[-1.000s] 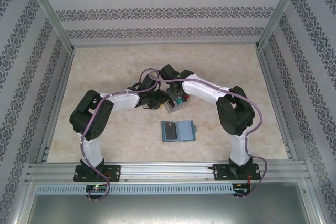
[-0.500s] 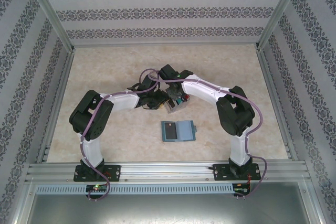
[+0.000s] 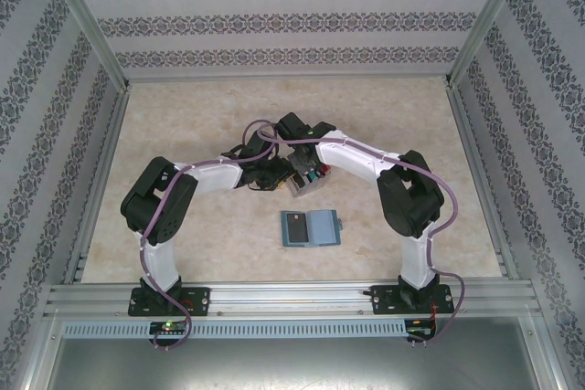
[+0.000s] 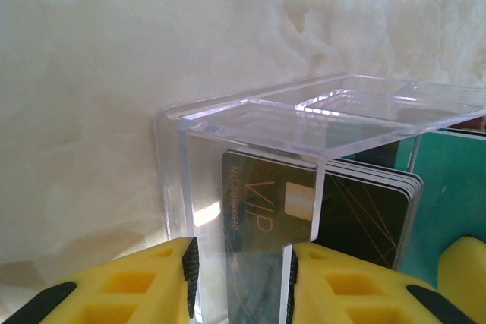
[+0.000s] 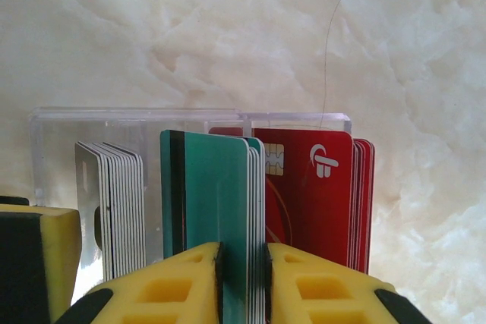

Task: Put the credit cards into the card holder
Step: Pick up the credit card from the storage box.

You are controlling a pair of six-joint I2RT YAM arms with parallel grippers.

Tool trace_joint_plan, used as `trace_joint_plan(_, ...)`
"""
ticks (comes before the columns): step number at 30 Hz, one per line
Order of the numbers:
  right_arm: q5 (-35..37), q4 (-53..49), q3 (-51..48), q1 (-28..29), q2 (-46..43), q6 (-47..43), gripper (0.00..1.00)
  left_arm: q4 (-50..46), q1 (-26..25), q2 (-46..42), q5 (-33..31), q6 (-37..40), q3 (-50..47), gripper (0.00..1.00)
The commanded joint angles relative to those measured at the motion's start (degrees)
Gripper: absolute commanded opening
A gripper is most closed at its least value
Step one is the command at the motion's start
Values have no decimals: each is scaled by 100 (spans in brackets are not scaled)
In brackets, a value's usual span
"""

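Change: over the last second the right end effector point(image 5: 243, 282) has narrowed. It now pinches the teal-green card point(image 5: 205, 187) by its near edge, with what looks like a few thin cards caught alongside. In the top view the arms have barely shifted.
Meaning: the grasp looks freshly made and the card is still standing in the tray, so pulling it out and carrying it over are probably next. A bunch coming out together is the likely snag.
Surface point(image 3: 183, 134): pale marbled top that carries both containers near its middle.
Clear tray point(image 5: 137, 123): sits at 12 o'clock of the card holder, a short gap from it, with both wrists converging on it. It holds upright cards in rows.
Card holder point(image 3: 315, 228): lies opened flat at 6 o'clock of the tray. One dark card point(image 3: 295, 224) is already on its left half, and the right half looks bare.
Tray contents: red cards point(image 5: 311, 187) stand at 3 o'clock of the pinched card and a grey stack point(image 5: 114, 202) at 9 o'clock. Which compartment the teal-green one occupies cannot be told. A black VIP card point(image 4: 258, 202) shows through the wall in the left wrist view.
Left end effector point(image 4: 243, 282): partly closed, with its fingers bracketing the tray's end wall, apparently clamping it steady.
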Motion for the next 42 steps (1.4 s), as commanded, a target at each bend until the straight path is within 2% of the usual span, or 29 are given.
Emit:
trace_joint_plan(1,318,-160,74,-51,-212,-56,20,-294,59,-105,-69,10,-131,37)
trace_joint_plan(4,364,-162,74,-69,-212,-53,20,-303,59,-105,-56,22,-134,36)
trace_joint_plan(6,322,-166,74,-81,-220,-52,15,-316,59,-102,-54,24,-129,36)
trace_joint_plan(12,303,-179,65,-99,-243,-68,14,-264,59,-77,-44,5,-160,36)
trace_joint_plan(15,211,-171,73,-101,-264,-68,3,-290,55,-57,-59,3,-148,36)
trace_joint_plan(19,81,-243,127,-99,-370,-10,4,-280,59,-58,-34,22,-128,36)
trace_joint_plan(21,-100,-237,111,-122,-512,71,0,-289,57,-77,-42,28,-127,36)
trace_joint_plan(32,-1916,158,-402,-466,-1481,950,0,-17,59,-254,94,106,-76,40)
trace_joint_plan(42,-3230,2035,-2304,-1093,-3092,2978,0,261,51,-952,193,232,-147,53)
